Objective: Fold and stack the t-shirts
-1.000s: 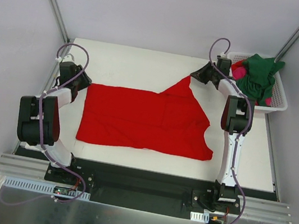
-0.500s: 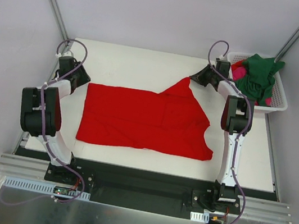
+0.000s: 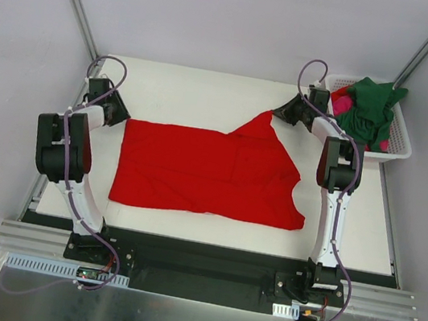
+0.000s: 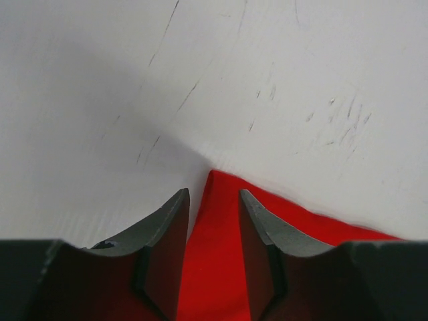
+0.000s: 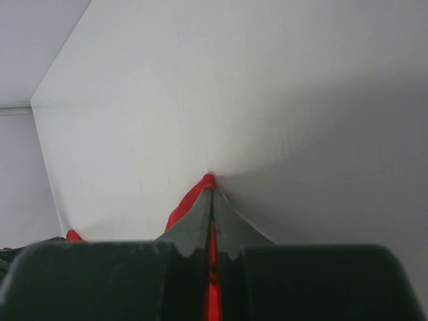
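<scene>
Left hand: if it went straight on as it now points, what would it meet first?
Probably the white tabletop: the left hand straddles a corner of the bright red cloth t-shirt, jaws apart, and only bare table shows beyond it. Depth is unclear.

T-shirts: three in all.
- one red t-shirt [image 3: 203, 175] on the bench [image 3: 200, 93]
- one dark green t-shirt [image 3: 369, 108] in the basket
- one magenta-pink t-shirt [image 3: 342, 104] in the basket, only small patches of it showing

Baskets: one white slotted plastic basket [image 3: 400, 143].

Arms: two, the left arm [image 3: 61, 148] and the right arm [image 3: 337, 165].

Tools: two, the left tool [image 4: 214, 194] and the right tool [image 5: 212, 190]. Each wrist view shows two dark fingers [image 4: 167, 227], four counted altogether.

Benches: one, white-topped.

Black base plates under the arms: one black base plate [image 3: 198, 260].
</scene>
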`<move>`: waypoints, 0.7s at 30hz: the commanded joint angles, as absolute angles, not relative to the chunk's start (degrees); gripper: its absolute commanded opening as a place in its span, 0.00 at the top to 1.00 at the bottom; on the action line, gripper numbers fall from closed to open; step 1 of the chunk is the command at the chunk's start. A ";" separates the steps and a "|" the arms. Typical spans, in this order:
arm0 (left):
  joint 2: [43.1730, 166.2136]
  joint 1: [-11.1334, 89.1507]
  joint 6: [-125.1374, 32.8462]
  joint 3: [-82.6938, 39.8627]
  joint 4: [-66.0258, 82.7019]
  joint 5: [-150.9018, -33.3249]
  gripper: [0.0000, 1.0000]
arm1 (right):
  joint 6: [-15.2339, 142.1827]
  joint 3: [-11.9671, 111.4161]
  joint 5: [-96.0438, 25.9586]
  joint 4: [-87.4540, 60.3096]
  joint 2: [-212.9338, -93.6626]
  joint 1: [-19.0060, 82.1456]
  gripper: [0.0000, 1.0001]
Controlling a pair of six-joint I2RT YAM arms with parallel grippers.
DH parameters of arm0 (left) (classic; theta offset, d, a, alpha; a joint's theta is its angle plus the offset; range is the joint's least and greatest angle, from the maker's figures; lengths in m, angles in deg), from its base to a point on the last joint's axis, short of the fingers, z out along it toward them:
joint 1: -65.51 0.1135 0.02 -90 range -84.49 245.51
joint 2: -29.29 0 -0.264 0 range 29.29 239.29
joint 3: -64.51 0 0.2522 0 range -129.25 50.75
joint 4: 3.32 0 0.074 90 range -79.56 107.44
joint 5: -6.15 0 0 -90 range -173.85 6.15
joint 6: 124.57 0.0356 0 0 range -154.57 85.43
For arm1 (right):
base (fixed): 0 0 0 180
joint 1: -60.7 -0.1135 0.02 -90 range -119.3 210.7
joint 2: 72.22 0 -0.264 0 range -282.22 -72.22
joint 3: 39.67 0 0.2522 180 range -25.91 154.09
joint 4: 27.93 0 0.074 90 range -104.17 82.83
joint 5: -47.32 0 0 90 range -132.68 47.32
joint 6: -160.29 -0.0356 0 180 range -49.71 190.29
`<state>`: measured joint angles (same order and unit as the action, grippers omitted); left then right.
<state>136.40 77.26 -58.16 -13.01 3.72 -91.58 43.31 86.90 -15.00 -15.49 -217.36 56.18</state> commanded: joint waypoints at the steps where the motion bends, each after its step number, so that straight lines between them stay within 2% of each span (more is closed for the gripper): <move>1: 138.53 77.99 -56.80 -17.88 7.10 -93.87 0.67 | 43.66 86.68 -14.73 -17.16 -213.28 56.48 0.99; 6: 139.68 78.08 -56.54 -19.03 7.89 -94.14 0.76 | 43.66 86.15 -14.73 -17.24 -213.11 56.48 0.99; 21: 142.05 77.99 -56.10 -20.00 8.95 -94.13 0.75 | 43.83 85.19 -14.65 -17.24 -211.96 57.27 0.99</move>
<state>140.81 77.63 -57.50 -17.69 8.00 -92.93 43.35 85.55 -14.98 -16.06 -216.55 56.69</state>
